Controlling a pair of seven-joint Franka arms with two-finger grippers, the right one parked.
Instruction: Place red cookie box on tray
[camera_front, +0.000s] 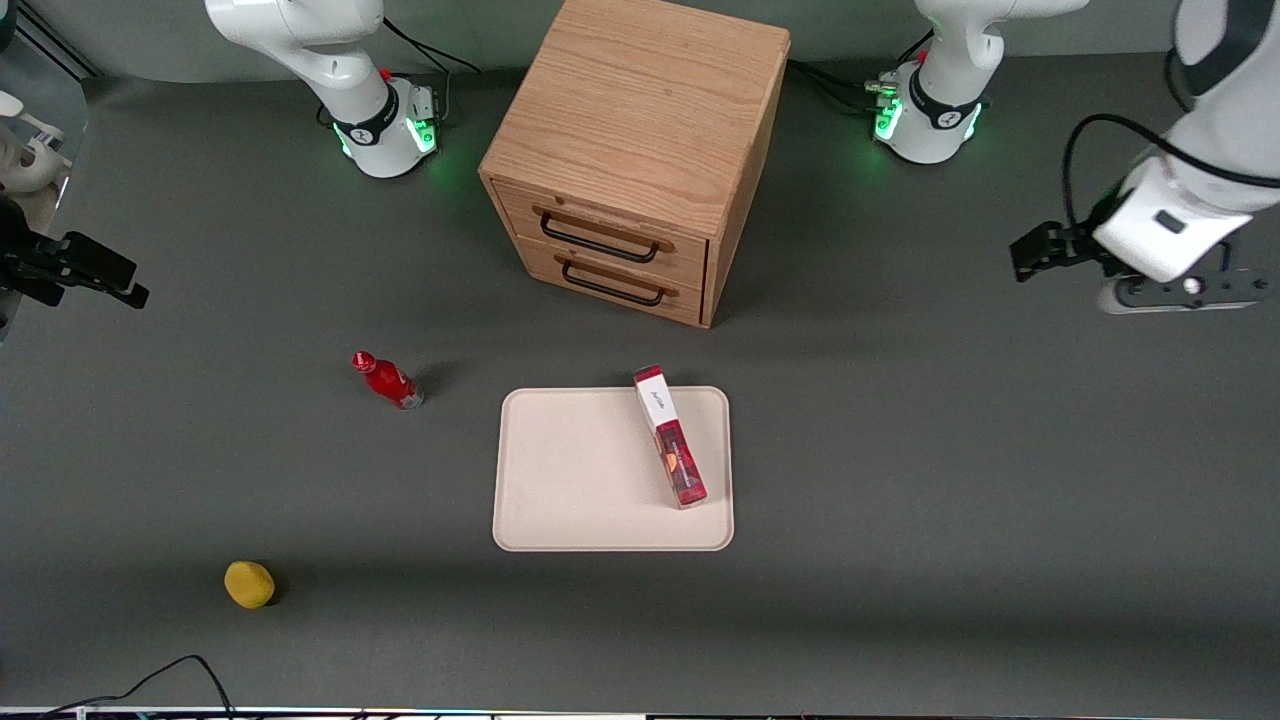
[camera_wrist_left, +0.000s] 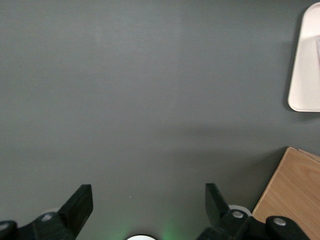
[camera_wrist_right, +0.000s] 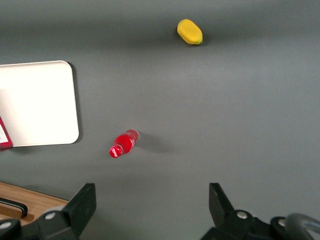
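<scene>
The slim dark red cardboard cookie box (camera_front: 670, 437) is seen lying on the flat cream-beige tray (camera_front: 560, 480), so the job looks done, and the left arm's gripper (camera_wrist_left: 149, 210) is held wide apart and empty above bare table, well away toward the working arm's end.

1. I read this as a robotics lab, not a home or a shop.
2. From the tray (camera_front: 560, 470), two white arm bases (camera_front: 385, 130) glowing green stand bolted on the grey table (camera_front: 900, 450) at 11 and 1 o'clock, with cables trailing from them.
3. The gripper (camera_wrist_left: 149, 205) hangs over bare table at about 2 o'clock from the tray, toward the working arm's end, its fingers wide apart.
4. The props look staged: a small wooden drawer cabinet (camera_front: 630, 150) at 12 o'clock, a red cookie box (camera_front: 670, 437) on the tray, a red bottle (camera_front: 388, 380) at 10 o'clock, and a yellow object (camera_front: 249, 584) at 8 o'clock.
5. A loose black cable (camera_front: 150, 680) lies at the table's near edge.
</scene>
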